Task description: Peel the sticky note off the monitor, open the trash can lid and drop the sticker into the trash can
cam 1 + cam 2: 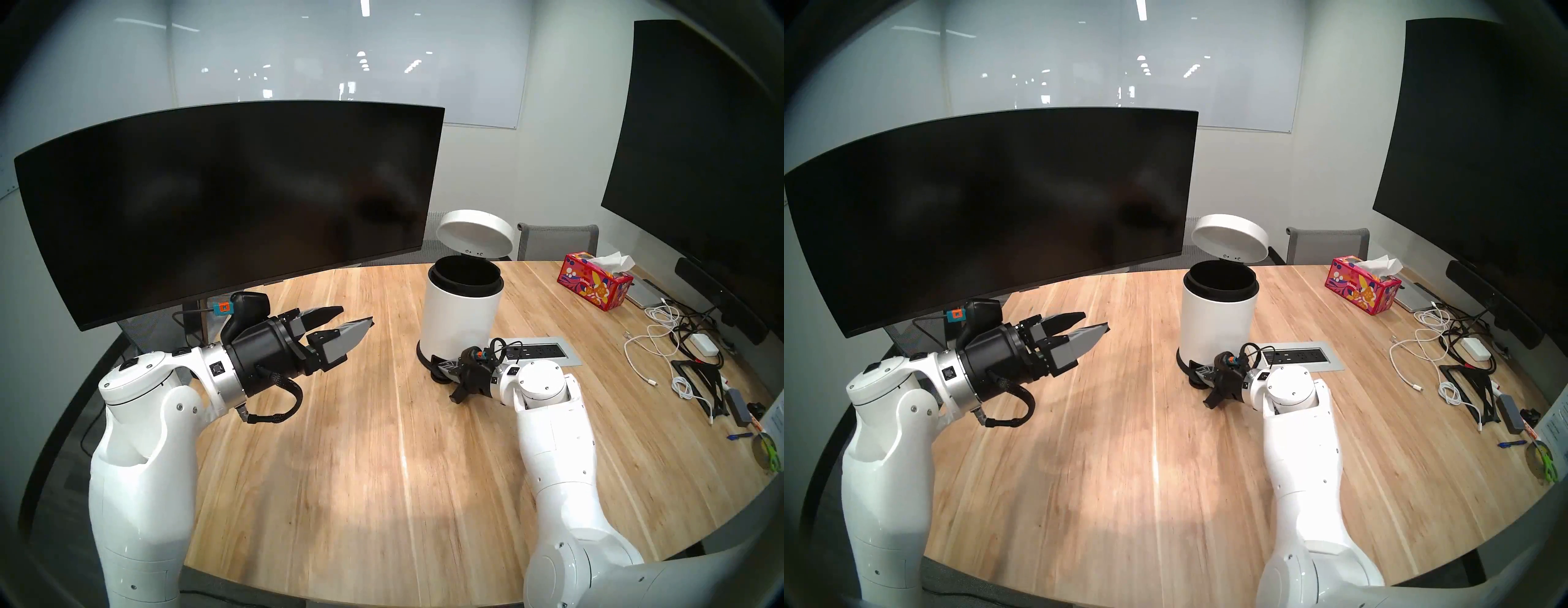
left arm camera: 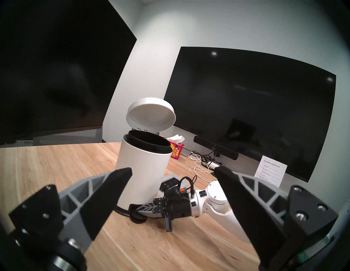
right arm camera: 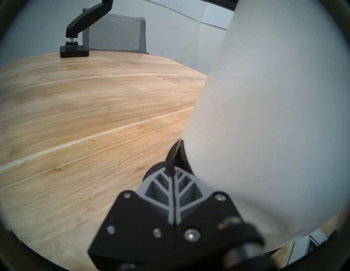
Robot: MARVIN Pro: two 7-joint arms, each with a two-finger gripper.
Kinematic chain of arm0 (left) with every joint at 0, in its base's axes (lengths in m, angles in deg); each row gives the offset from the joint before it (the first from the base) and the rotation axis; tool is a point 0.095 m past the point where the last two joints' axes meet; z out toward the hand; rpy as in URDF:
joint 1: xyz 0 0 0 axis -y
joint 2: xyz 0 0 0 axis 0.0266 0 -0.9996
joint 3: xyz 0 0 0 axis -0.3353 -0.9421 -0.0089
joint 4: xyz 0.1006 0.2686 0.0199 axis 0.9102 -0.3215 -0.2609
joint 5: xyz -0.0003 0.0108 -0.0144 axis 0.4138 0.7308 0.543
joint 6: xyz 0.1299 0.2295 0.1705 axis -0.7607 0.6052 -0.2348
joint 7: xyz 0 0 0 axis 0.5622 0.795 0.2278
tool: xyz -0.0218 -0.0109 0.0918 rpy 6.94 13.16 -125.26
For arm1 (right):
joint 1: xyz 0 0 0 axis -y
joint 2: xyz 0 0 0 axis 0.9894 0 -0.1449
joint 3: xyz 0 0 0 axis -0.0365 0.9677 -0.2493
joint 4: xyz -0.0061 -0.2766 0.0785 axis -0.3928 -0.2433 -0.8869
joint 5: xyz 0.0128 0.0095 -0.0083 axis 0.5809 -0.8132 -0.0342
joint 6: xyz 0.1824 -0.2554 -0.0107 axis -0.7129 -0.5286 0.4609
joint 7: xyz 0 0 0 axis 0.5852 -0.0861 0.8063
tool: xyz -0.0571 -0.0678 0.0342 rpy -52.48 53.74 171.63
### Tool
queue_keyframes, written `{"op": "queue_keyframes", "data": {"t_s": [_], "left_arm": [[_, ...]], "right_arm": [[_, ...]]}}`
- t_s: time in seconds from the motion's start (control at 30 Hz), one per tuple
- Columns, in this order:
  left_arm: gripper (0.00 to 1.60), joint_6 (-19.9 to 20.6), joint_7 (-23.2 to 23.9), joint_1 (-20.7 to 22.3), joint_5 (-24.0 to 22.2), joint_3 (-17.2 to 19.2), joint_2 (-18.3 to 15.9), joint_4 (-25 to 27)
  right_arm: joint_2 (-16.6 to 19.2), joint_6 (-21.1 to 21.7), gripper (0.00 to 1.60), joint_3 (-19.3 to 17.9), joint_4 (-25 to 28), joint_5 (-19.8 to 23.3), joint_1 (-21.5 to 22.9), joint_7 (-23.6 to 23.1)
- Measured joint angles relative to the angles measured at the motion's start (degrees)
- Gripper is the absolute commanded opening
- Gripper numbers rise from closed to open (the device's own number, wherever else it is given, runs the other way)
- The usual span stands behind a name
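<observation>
On the wooden table (image 1: 339,446), right of centre, your bin (image 1: 460,327) stood upright with its lid (image 1: 474,234) tipped up and back on the far hinge, so the black inner bucket (image 1: 464,278) lay open to view. Your right gripper (image 1: 445,368) was low at the bin's near base, fingers pressed together with nothing between them, resting on the black pedal (image 2: 137,215). Your left gripper (image 1: 343,322) hovered above the table to the left of the bin, well apart from it, its fingers (image 2: 111,191) spread wide and empty, pointing toward the bin. Behind it the curved monitor (image 1: 237,204) showed a dark screen at the far left, and you could see no note on that screen or in either gripper; whether it lay inside the bucket could not be told. A tissue box (image 1: 596,284) sat far right.
</observation>
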Motion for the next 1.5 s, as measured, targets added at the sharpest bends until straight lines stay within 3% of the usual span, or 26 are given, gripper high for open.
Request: {"op": "queue_keyframes", "data": {"t_s": [0.93,1.5], "left_arm": [[1.60,-0.3,0.8,0.1,0.0,-0.2,0.3,0.1],[1.60,-0.3,0.9,0.1,0.1,-0.1,0.4,0.1]], "right_arm": [[-1.3,9.2,0.00,-5.2,17.8,2.1,-1.6,-9.9],[0.7,16.0,0.00,-10.5,28.0,1.0,-4.3,-13.7]]}}
